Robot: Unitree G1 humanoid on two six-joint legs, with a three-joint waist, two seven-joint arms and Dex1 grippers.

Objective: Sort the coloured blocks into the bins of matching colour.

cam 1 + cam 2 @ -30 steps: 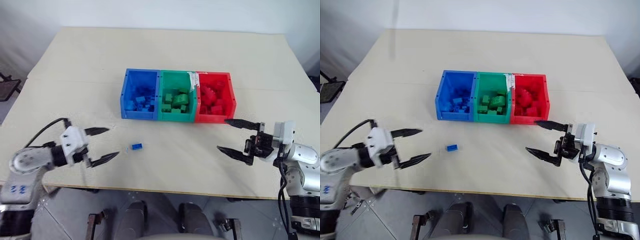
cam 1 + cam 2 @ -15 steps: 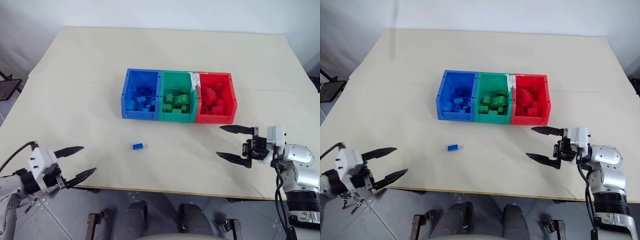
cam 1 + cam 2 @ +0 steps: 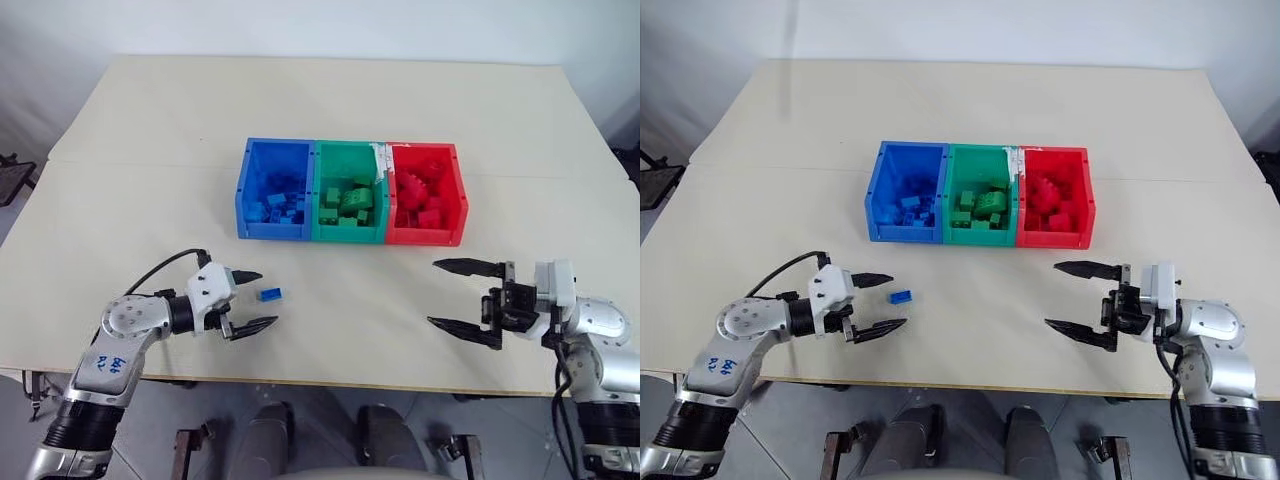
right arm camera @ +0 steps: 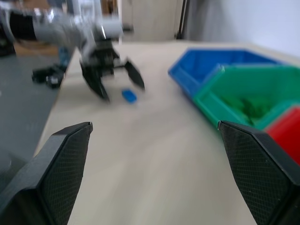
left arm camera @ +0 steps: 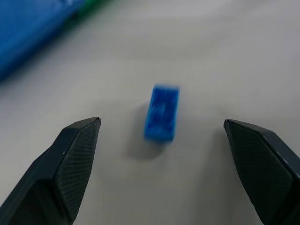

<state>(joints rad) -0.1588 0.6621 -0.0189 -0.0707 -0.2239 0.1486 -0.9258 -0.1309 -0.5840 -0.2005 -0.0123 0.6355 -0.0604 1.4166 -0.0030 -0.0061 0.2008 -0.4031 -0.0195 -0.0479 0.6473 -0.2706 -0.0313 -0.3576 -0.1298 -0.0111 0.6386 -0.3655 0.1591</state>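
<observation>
Bins filled, one blue block loose

Bins [image 3: 350, 235] sit joined on the table [image 3: 150, 150], beyond both grippers: blue, green and red, each holding a heap of blocks of its own colour. Single blocks inside blur together. A lone blue block [image 3: 269, 294] lies just ahead of the left gripper [image 3: 250, 300], whose fingers gape wide, empty. The right gripper [image 3: 455, 295], well apart, also gapes empty.

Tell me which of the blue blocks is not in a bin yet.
The single blue block lying on the bare table, just ahead of the open left gripper. The other blue blocks sit inside the blue bin.
</observation>
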